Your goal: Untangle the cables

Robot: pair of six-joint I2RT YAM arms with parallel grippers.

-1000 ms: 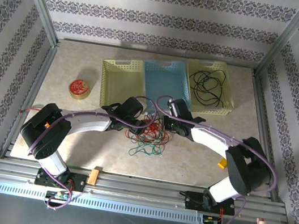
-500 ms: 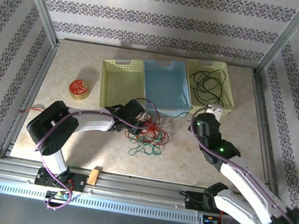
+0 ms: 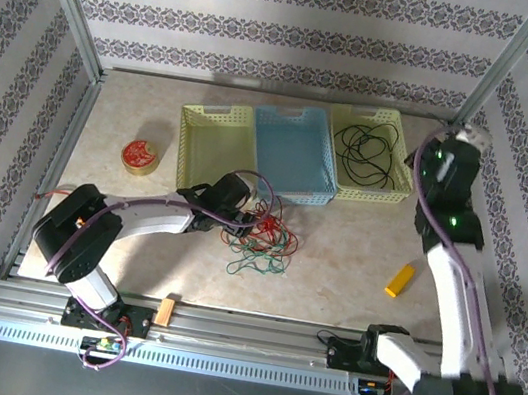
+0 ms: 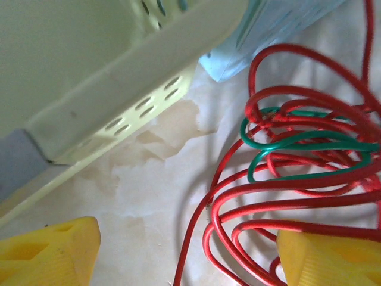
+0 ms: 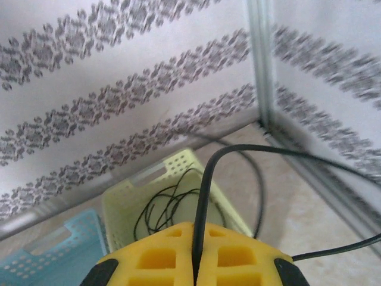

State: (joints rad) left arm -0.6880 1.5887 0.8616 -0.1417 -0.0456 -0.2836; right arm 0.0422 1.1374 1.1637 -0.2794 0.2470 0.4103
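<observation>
At the far left of the desk [image 3: 103,130], a round red tin [image 3: 139,154] sits well apart from the work. The left gripper [image 4: 187,256] lies low at the left edge of the tangle [image 3: 262,238]. Its jaws are spread wide and nothing is pinched. Red cables [image 4: 286,196] loop across the gap and crowd against the right-hand finger, and a green cable [image 4: 297,143] threads through those loops just beyond. Seen from above, the tangle rests on the desk just in front of the left yellow basket [image 3: 214,144] and the blue basket [image 3: 296,147].

Further right, the right yellow basket [image 3: 404,180] holds coils of black cable [image 3: 365,152]. A small yellow block [image 3: 399,279] lies on the desk nearer the arms. The right gripper [image 5: 195,262] is held high near the back right corner. Its jaws are closed tight on a strand of the black cable, which rises from between the fingers and arcs off to the right.

The step in hand looks like laying this freed black strand in with its coils. To do it well, the right arm should come over the middle of the basket and drop low before the jaws part. That way the trailing length falls inside rather than draping over the rim. Meanwhile the left jaws would do best to close on a single red strand, not a bundle.
</observation>
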